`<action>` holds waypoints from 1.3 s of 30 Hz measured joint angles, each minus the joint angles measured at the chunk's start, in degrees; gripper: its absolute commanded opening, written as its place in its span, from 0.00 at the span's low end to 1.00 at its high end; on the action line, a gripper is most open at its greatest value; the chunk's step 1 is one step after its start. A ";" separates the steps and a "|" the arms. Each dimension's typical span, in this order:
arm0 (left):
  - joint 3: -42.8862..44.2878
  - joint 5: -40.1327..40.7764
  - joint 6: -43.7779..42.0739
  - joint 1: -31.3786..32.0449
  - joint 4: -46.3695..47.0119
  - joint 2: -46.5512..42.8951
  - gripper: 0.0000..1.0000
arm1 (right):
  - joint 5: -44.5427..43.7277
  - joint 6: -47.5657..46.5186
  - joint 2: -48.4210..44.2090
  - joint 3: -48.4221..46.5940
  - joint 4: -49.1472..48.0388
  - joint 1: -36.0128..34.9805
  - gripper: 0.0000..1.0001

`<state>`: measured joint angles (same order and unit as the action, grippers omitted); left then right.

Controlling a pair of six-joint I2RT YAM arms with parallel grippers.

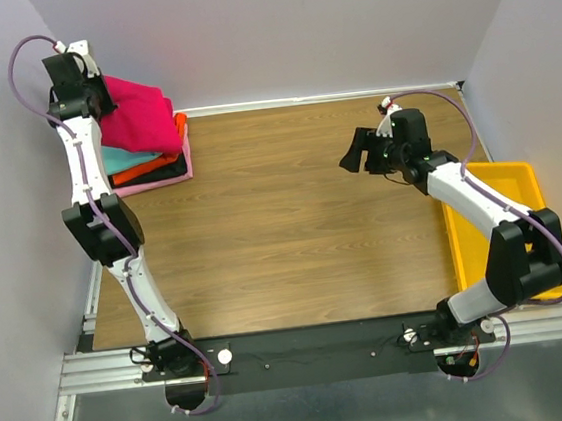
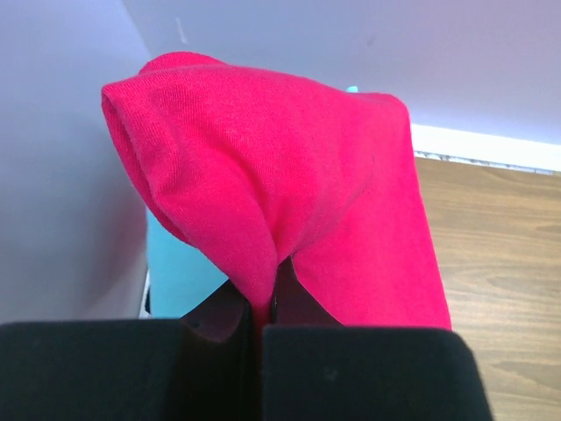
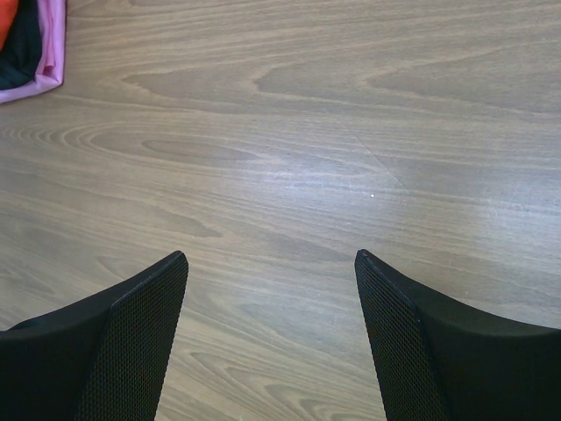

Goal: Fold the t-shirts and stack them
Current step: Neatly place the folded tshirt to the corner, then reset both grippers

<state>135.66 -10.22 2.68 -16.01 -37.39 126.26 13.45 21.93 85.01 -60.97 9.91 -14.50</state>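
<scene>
At the far left corner of the worktop [image 1: 283,230] a stack of folded t-shirts is seen. A pink one [image 1: 162,182] lies at the bottom, then black [image 1: 174,168], orange-red [image 1: 141,171] and cyan [image 1: 117,161], with the crimson shirt [image 1: 140,113] laid on top. The crimson shirt is folded and rests over the pile, yet a fold of it is pinched between the closed fingers of the left pincer [image 2: 263,307], so it is not yet released. No loose shirt is seen elsewhere on the worktop, so the task is judged nearly finished. What is left appears to be letting go of the cloth and perhaps tidying the top layer.

The left arm is stretched forward to the far corner, its wrist bent down over the stack, close beside the wall. Further right, the right arm is bent at the elbow and held above the wood, well apart from the stack. The right pincer [image 3: 272,256] is spread wide and nothing is held in it. At the right edge a yellow bin [image 1: 519,177] is partly hidden by that arm.
</scene>
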 measured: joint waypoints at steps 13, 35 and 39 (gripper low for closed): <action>-0.90 1.18 1.90 -1.25 1.79 0.55 0.82 | 0.87 0.07 -2.10 1.11 -0.22 0.00 0.84; -44.57 13.60 13.18 6.84 25.49 -37.22 0.98 | -2.08 0.57 -4.37 2.34 -0.94 0.00 0.84; -61.11 18.01 14.56 13.07 35.50 -52.02 0.98 | -5.16 0.74 -6.34 3.28 -1.42 0.00 0.84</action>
<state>74.54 7.79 17.23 -2.94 -1.89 74.24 8.29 22.68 78.67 -57.69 8.49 -14.50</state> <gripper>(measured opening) 0.985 0.838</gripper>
